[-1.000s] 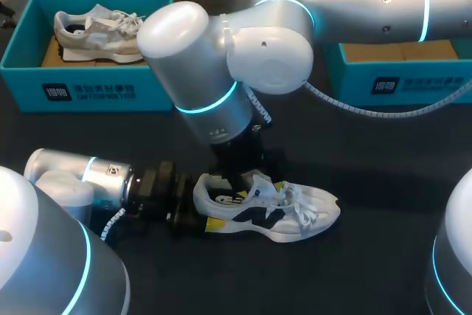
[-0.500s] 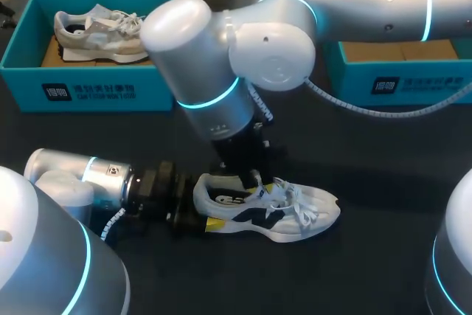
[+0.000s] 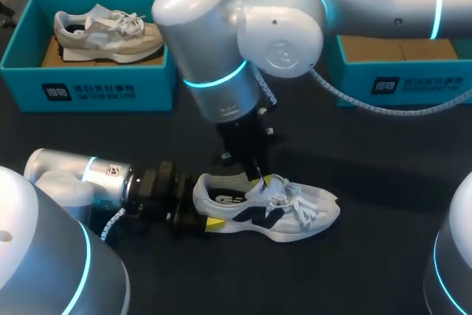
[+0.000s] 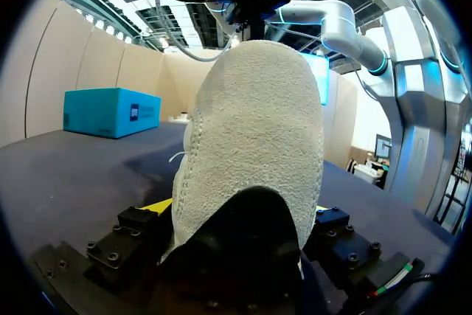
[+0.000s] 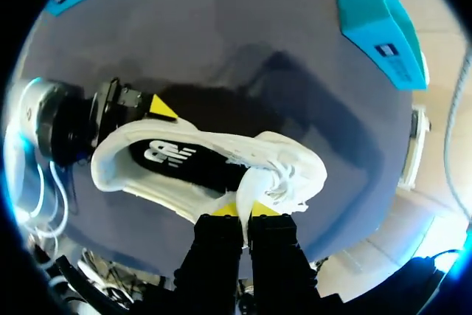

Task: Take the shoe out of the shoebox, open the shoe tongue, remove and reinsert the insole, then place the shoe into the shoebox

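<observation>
A white and black shoe (image 3: pixel 273 212) with a yellow accent lies on its sole on the dark table, toe to the right. My left gripper (image 3: pixel 203 206) has its wide-set fingers on both sides of the heel (image 4: pixel 251 145), which fills the space between them. My right gripper (image 3: pixel 258 176) comes down from above the shoe's opening. Its yellow tips (image 5: pixel 245 209) are pressed together on the white tongue (image 5: pixel 257 184), lifted at the top of the laces. The dark insole (image 5: pixel 177 158) with a white logo shows inside the shoe (image 5: pixel 287 171).
A teal shoebox (image 3: pixel 88 88) at the back left holds another pale shoe (image 3: pixel 103 31). A second teal box (image 3: pixel 398 79) stands at the back right, partly behind my right arm. Bare dark tabletop lies in front of and to the right of the shoe.
My right gripper's fingers have closed on the tongue, and the arm has shifted a little right and upward. The left arm and the shoe have stayed put.
</observation>
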`<state>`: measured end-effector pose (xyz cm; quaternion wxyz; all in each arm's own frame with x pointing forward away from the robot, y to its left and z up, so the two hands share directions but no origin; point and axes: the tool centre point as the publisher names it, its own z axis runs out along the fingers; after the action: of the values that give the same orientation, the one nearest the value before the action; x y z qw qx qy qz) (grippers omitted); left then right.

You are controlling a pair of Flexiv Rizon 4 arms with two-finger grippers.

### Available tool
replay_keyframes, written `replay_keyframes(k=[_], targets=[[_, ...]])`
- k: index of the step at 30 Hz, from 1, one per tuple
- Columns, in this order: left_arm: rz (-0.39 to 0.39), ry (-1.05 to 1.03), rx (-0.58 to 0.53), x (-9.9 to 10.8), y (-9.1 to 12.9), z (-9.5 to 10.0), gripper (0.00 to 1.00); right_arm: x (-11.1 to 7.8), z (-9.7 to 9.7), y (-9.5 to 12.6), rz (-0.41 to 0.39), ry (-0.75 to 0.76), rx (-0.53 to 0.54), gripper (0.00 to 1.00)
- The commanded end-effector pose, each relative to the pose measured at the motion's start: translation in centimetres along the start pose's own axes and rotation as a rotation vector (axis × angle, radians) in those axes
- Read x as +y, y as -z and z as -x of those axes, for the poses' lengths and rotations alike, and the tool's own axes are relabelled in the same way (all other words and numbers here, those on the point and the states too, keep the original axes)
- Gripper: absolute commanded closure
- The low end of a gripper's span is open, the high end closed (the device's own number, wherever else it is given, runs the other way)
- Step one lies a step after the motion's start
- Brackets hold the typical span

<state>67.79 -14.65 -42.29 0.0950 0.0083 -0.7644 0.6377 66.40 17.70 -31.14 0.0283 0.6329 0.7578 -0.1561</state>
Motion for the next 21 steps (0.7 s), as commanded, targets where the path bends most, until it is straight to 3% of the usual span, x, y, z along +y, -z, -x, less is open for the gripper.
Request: replay_keyframes(k=[1, 8, 21], targets=[[0.002, 0.000, -0.004, 0.2, 0.2, -0.1, 1.00, -0.5, 2.5, -0.3, 0.019, 0.087, 0.131, 1.00], [0.002, 0.000, -0.004, 0.2, 0.2, -0.1, 1.00, -0.9, 3.7, -0.3, 0.037, 0.182, 0.214, 1.00], [0.002, 0.000, -0.004, 0.2, 0.2, -0.1, 1.00, -1.7, 6.0, -2.2, 0.013, 0.105, 0.335, 1.00]])
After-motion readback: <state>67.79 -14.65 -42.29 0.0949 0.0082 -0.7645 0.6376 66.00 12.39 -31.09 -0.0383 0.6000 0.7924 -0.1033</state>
